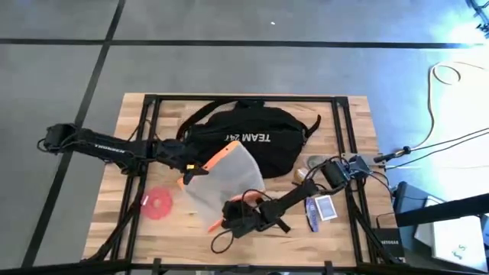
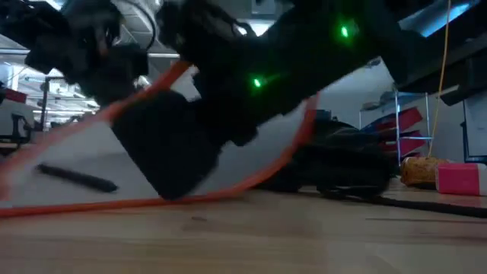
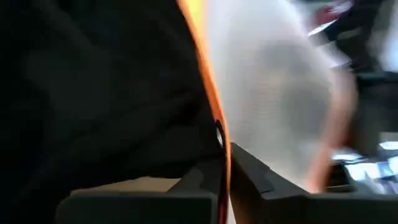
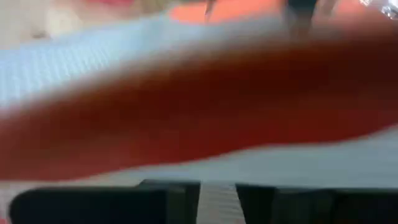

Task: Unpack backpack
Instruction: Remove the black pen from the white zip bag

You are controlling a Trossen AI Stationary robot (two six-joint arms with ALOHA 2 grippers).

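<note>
We see the large black soft fabric backpack with white "TEAM 247" lettering [image 1: 244,137] lying flat at the table's far centre, straps spread toward both sides. A translucent mesh pouch with orange trim [image 1: 221,179] sits in front of it, overlapping its near edge, held up by the left arm. Left gripper [image 1: 189,169] is clamped on the pouch's orange-trimmed edge; in its wrist view the fingers [image 3: 249,180] close on the orange seam [image 3: 211,112]. Right gripper [image 1: 233,218] is at the pouch's near corner, its fingers open. A flat red disc [image 1: 159,203] lies on the wooden slatted table [image 1: 306,237] left of the pouch. Small blue-and-white cards [image 1: 321,208] lie to the right, beside the right arm.
</note>
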